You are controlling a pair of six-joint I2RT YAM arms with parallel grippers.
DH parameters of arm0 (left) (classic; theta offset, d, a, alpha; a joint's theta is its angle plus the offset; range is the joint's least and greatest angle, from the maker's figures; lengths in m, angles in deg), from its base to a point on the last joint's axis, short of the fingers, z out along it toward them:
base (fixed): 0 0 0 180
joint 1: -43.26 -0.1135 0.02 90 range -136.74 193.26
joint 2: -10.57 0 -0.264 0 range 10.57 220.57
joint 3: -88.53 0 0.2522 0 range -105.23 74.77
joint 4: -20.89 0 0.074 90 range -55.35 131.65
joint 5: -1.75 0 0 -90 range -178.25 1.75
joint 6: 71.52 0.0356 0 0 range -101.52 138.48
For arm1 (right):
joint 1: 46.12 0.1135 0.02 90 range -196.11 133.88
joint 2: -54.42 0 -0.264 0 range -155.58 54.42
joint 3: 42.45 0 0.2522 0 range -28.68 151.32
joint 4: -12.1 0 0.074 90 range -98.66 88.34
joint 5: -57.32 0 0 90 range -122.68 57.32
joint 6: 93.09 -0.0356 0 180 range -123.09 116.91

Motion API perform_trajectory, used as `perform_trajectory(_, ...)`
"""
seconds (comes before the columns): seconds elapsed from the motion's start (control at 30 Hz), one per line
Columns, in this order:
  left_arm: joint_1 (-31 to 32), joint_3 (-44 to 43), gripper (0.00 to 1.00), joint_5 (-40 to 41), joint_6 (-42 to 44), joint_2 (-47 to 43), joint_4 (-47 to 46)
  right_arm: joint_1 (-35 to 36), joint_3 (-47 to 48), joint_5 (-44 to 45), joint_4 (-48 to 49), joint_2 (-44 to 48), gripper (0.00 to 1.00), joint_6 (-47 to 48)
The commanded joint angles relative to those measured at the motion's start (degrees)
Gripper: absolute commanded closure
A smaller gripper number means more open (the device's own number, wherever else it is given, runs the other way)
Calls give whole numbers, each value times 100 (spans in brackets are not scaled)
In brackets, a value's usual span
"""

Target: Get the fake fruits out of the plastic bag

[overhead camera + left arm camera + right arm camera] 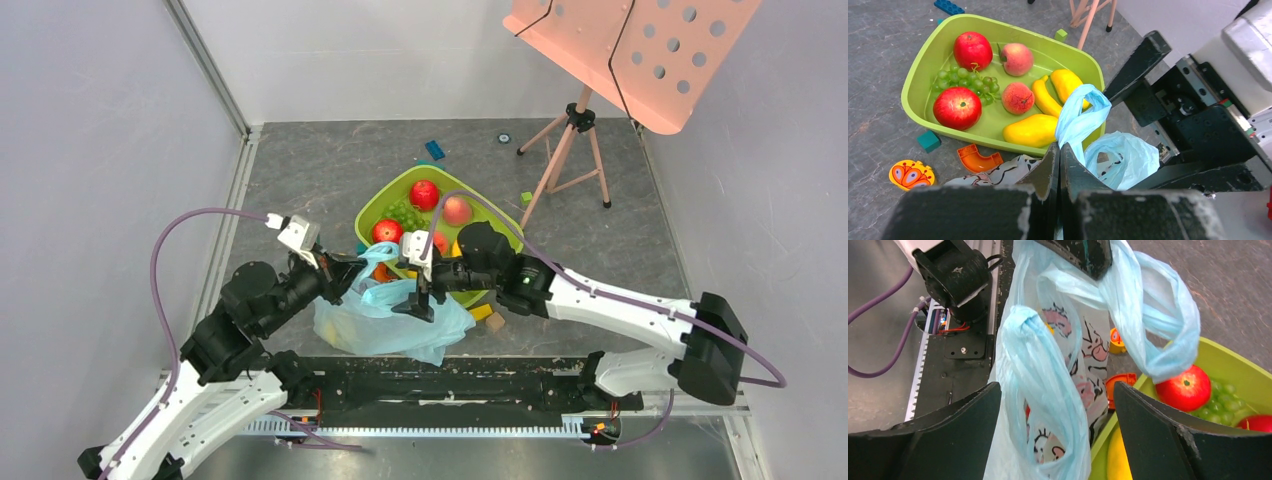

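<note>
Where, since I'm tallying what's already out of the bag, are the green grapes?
In the left wrist view the green grapes lie inside the green tray, on its left side, between the upper red apple and the lower red apple.

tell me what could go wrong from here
The left gripper pinches one thin handle of the plastic bag; a hard pull may tear it or slip. The right gripper, open astride the other loop, could grab only film. Tugging may drag the bag into the green tray.

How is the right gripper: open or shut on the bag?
Open: on the right gripper the fingers stand wide apart, a plastic bag handle hanging unpinched between them.
</note>
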Motion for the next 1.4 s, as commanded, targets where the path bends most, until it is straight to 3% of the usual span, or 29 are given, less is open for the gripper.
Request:
perform_trajectory(0.0, 14, 21, 98, 131, -280, -142, -367, -18, 571, -518, 184, -388, 14, 72)
perform_trajectory(0.13, 14, 34, 98, 154, -293, -167, -358, -18, 773, -681, 216, -672, 19, 4)
perform_trajectory(0.27, 14, 25, 98, 219, -296, -204, -346, -16, 835, -754, 217, -832, 33, -62)
perform_trajectory(0.43, 14, 0, 98, 696, -470, -289, -241, -17, 671, -492, 332, -663, 69, -209)
perform_trajectory(0.6, 14, -2, 98, 1461, -808, -473, -9, -14, 67, 891, 943, -74, 93, -803)
perform_trajectory(0.7, 14, 85, 98, 1957, -1091, -687, 125, -18, -294, 2009, 1165, 314, 99, -1479)
perform_trajectory(0.87, 15, 325, 98, 2442, -1463, -1177, 225, -17, -915, 3638, 1345, 916, 100, -2904)
perform_trajectory(1.1, 14, 389, 93, 2424, -1551, -1542, 374, -18, -2301, 4208, 2511, 1716, 100, -4527)
perform_trajectory(1.23, 14, 253, 91, 2332, -1450, -1583, 535, -18, -2548, 4233, 2845, 1975, 100, -4447)
perform_trajectory(1.37, 14, -25, 95, 2357, -1276, -1516, 436, -18, -1912, 3877, 2444, 1852, 100, -3961)
